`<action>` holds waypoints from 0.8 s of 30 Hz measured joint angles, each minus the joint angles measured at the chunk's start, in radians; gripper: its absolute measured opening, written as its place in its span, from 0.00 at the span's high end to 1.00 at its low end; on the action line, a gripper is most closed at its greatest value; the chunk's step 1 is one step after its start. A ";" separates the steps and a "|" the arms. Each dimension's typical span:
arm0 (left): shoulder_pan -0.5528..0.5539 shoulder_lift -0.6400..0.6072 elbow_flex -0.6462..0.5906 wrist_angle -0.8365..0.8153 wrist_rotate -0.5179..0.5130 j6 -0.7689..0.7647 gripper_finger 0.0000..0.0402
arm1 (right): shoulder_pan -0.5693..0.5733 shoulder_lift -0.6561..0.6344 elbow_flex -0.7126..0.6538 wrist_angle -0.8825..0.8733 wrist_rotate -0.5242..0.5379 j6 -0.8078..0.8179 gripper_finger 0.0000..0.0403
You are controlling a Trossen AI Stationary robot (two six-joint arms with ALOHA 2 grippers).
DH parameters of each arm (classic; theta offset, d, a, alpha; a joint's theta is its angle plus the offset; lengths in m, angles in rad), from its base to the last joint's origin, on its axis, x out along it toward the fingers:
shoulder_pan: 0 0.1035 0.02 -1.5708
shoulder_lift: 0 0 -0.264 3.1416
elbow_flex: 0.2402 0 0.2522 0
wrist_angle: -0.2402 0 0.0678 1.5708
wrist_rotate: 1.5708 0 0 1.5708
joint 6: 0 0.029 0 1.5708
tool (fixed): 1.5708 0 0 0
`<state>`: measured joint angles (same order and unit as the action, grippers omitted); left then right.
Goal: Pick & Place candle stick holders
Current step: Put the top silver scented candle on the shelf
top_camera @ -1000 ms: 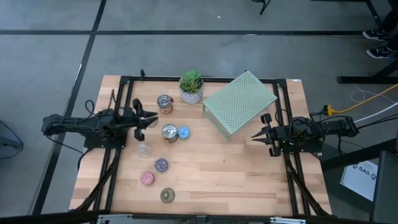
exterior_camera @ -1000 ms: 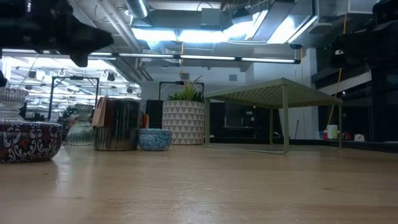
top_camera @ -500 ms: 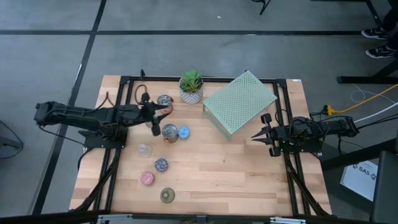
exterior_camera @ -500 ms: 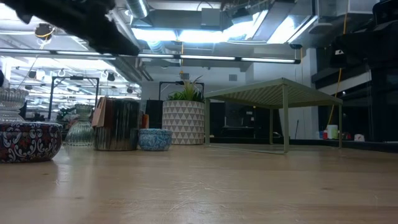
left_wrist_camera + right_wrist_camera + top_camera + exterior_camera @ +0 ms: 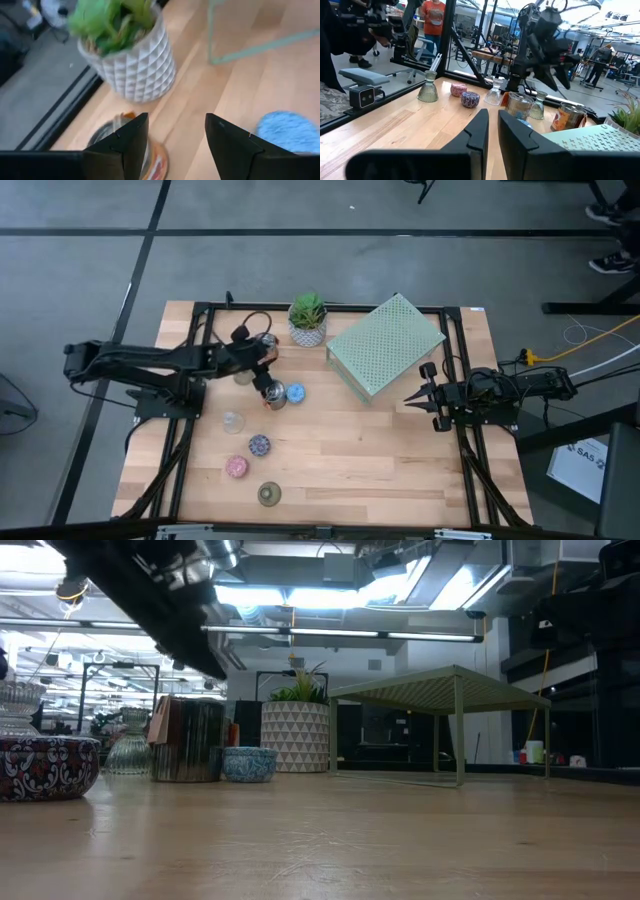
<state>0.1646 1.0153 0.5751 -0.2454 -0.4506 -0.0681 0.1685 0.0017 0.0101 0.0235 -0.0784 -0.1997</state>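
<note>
Left gripper (image 5: pixel 262 370) is seen parted and empty in the left wrist view, hung above the far shiny silver-copper cup-shaped holder (image 5: pixel 127 150), just beside the green plant in its white faceted pot (image 5: pixel 131 55). Blue round holder (image 5: pixel 287 131) lies to the right. A straight descent, fingers straddling the rim, is judged best; the pot should be cleared. Right gripper (image 5: pixel 412 398) is closed, idle at the right edge.

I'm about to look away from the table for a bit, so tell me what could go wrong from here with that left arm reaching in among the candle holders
1. The left gripper, open, hovers between two shiny holders; descending off-centre, it could tip one.
2. The blue holder sits right beside the nearer shiny one and may get nudged.
3. The potted plant stands close by; a wide swing could clip it.
</note>
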 joint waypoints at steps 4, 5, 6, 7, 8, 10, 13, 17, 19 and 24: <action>0.057 0.056 0.000 0.001 0.024 0.001 0.53 | 0.000 0.000 0.000 0.000 0.000 0.000 0.89; 0.068 0.070 0.000 0.001 0.024 0.001 0.53 | 0.000 0.000 0.000 0.000 0.000 0.000 0.89; 0.079 0.085 0.000 0.000 0.024 0.001 0.53 | 0.000 0.000 0.000 0.000 0.000 0.000 0.89; 0.088 0.101 0.000 0.001 0.027 0.002 0.52 | 0.000 0.000 0.000 0.000 0.000 0.000 0.89; 0.096 0.115 0.000 0.000 0.029 0.004 0.52 | 0.000 0.000 0.000 0.000 0.000 0.000 0.89; 0.109 0.142 0.000 0.001 0.029 0.028 0.52 | 0.000 0.000 0.000 0.000 0.000 0.000 0.89; 0.120 0.174 0.000 0.005 0.027 0.052 0.53 | 0.000 0.000 0.000 0.000 0.000 0.000 0.89; 0.121 0.204 0.000 0.003 0.028 0.068 0.55 | 0.000 0.000 0.000 0.000 0.000 0.000 0.89; 0.121 0.216 0.003 0.009 0.030 0.091 0.56 | 0.000 0.000 0.000 0.000 0.000 0.000 0.89; 0.121 0.240 0.006 0.014 0.059 0.125 0.65 | 0.000 0.000 0.000 0.000 -0.001 0.000 0.89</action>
<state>0.2859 1.2553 0.5808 -0.2310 -0.3913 0.0569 0.1686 0.0015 0.0101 0.0238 -0.0790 -0.1997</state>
